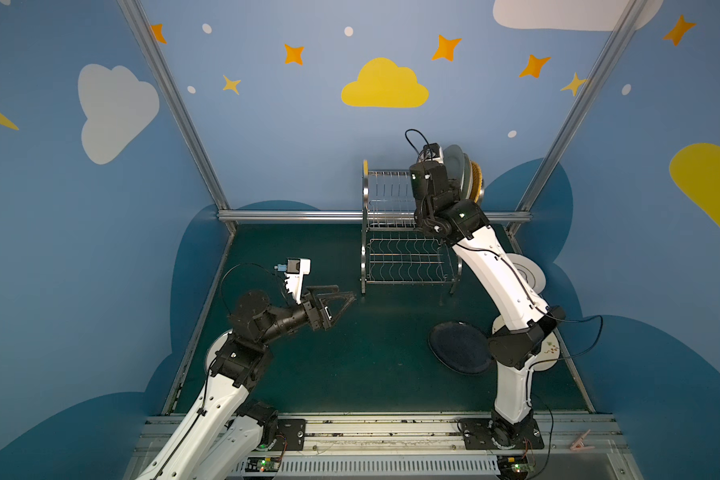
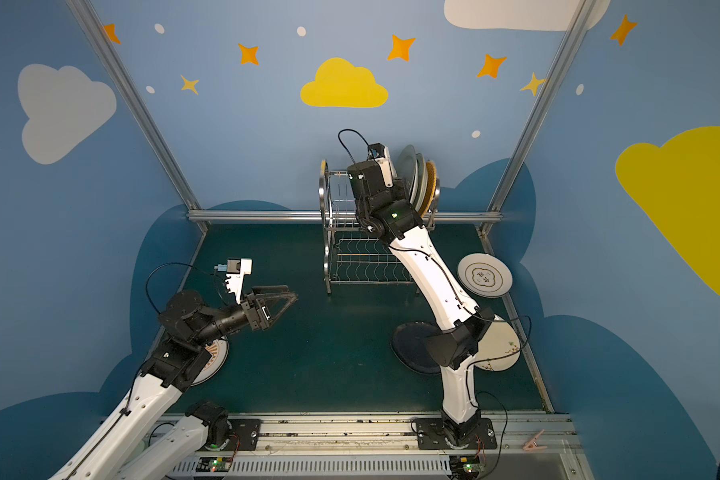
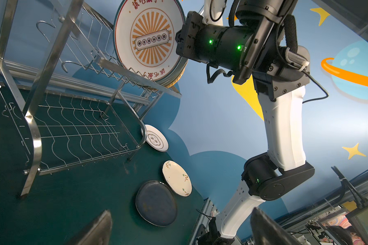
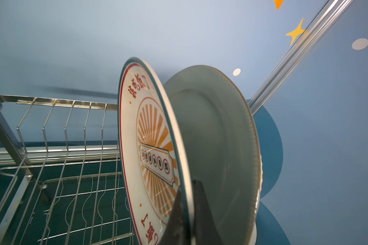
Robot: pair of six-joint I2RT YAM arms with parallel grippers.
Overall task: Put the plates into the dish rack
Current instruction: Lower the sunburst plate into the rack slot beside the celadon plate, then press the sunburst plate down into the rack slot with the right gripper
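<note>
Clenched by the right hand [image 4: 188, 191], the sunburst plate [image 4: 149, 137] could be chipped against the grey-green plate [image 4: 217, 137] beside it if tilted

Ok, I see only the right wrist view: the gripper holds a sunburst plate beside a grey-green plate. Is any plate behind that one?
Observer: Yes, in a top view an orange woven plate stands behind it, at the right end of the rack.
Operator: How many plates lie on the table?
Observer: Four: a black plate, a floral plate, a ringed white plate, and another sunburst plate under the left arm.
Operator: Is the left gripper busy?
Observer: No, it is open and empty.
</note>
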